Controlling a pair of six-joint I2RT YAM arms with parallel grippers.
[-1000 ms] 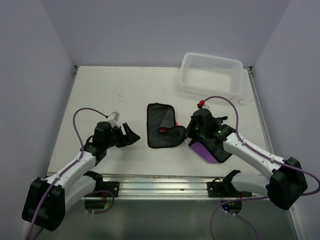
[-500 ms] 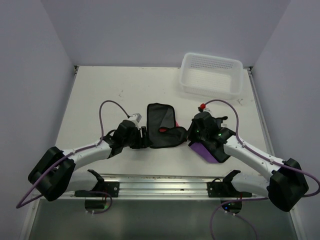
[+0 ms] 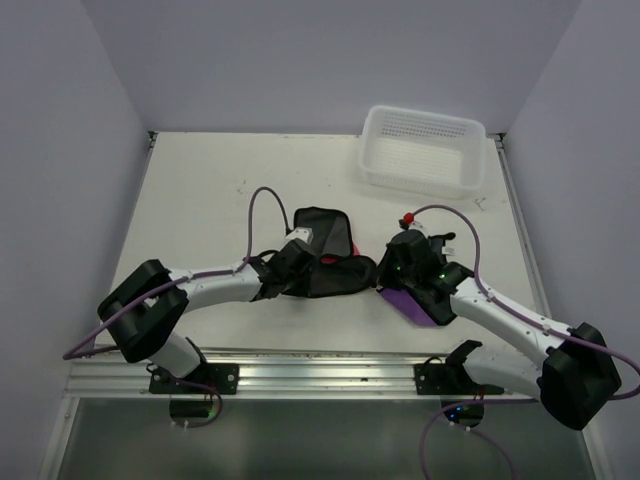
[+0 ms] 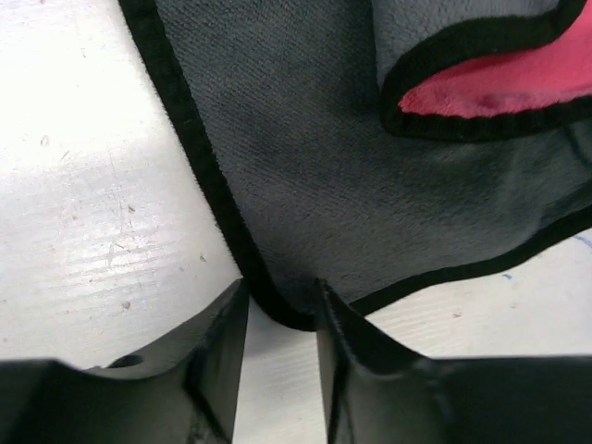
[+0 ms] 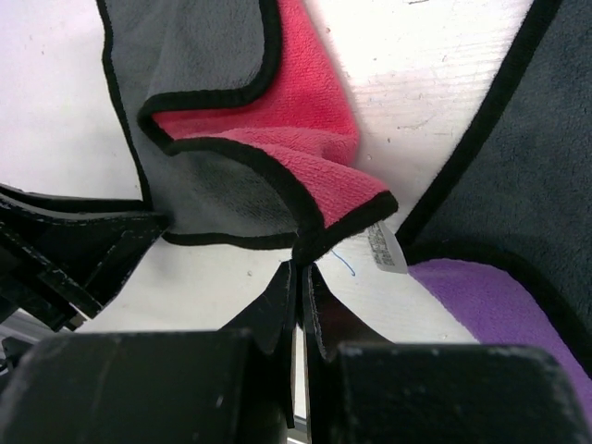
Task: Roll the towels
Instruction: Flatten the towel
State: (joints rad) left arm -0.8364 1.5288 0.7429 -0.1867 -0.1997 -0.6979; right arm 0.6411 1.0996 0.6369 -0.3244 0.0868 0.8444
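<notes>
The pink-red towel (image 3: 325, 240), dark grey on its back with black trim, lies partly folded at the table's middle. Its grey back (image 4: 351, 185) and a pink fold (image 4: 499, 88) fill the left wrist view. My left gripper (image 3: 310, 270) is open, its fingertips either side of the towel's near left corner (image 4: 277, 314) at table level. My right gripper (image 3: 378, 272) is shut on the black-edged near right corner of the pink-red towel (image 5: 305, 129). The purple towel (image 3: 405, 302) lies partly folded mostly under my right arm, also in the right wrist view (image 5: 481, 305).
A white perforated basket (image 3: 420, 150) stands at the back right. A white care label (image 5: 384, 248) hangs off the towel corner by my right fingertips. The left gripper's fingers (image 5: 83, 250) show at the left of the right wrist view. The aluminium rail (image 3: 320, 365) runs along the near edge.
My left arm has swung right from the open table to the towel's near left corner. The right gripper stays on the towel's right corner, shifted slightly toward me.
</notes>
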